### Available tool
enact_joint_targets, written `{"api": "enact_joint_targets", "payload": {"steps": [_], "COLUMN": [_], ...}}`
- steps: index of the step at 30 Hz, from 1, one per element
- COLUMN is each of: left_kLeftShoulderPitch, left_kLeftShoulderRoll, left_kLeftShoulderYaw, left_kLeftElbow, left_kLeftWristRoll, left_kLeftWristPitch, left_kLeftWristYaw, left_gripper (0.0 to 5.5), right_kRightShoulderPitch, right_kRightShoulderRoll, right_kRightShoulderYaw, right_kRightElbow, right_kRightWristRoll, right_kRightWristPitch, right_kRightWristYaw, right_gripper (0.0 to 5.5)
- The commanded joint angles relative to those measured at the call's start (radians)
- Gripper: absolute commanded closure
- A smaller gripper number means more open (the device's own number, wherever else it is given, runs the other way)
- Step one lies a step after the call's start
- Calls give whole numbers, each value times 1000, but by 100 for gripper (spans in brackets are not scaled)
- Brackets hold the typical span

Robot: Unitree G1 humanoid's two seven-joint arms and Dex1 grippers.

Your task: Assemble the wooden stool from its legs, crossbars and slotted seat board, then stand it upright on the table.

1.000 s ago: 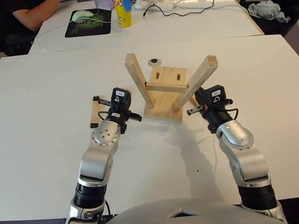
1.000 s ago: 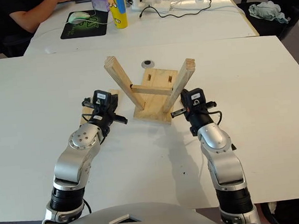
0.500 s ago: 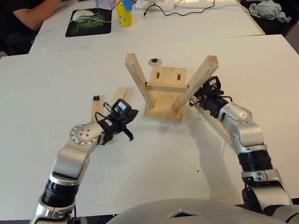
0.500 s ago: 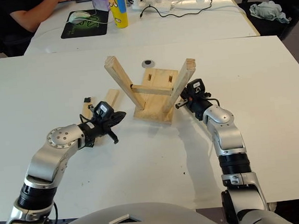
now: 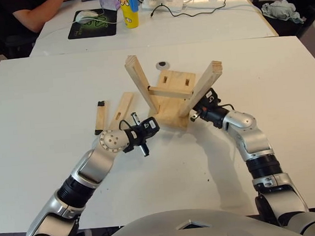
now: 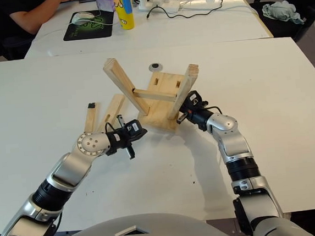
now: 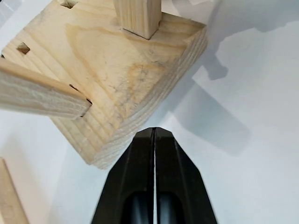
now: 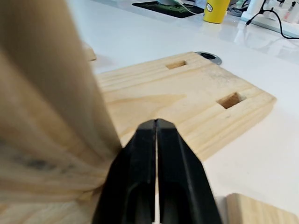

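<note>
At the seat board (image 7: 121, 70), wrist views show both jaws closed

Ahead of left claw (image 7: 154, 130): seat board (image 7: 117, 70) cropped along far side, upright leg (image 7: 138, 16) cut just above the board, slanted leg (image 7: 37, 95) running out of frame. Beside that claw, loose wooden piece (image 7: 5, 196) barely a sliver at the corner. Right beside right claw (image 8: 156, 122): blurred leg (image 8: 46, 116), grain unreadable, top end cropped. Contact with seat board unclear at both claws. Beyond right claw, yellow bottle (image 8: 216, 8) cut off at its top.
</note>
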Motion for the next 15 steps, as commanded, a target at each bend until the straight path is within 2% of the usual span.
{"api": "enact_joint_targets", "payload": {"steps": [1,15], "left_kLeftShoulderPitch": [-47,-52], "left_kLeftShoulderRoll": [-24,29], "left_kLeftShoulderYaw": [-20,124], "left_kLeftElbow": [64,94], "left_kLeftWristRoll": [66,91], "left_kLeftWristPitch": [-32,-17], "left_kLeftWristYaw": [19,10], "left_gripper": [549,549], "right_kRightShoulderPitch": [-27,-122], "right_kRightShoulderRoll": [29,150], "right_kRightShoulderYaw": [30,126], "right_kRightElbow": [36,157], "right_kRightWristRoll": [-16,-80], "right_kRightWristPitch": [-25,-36], "right_kRightWristYaw": [6,-25], "right_gripper": [550,550]}}
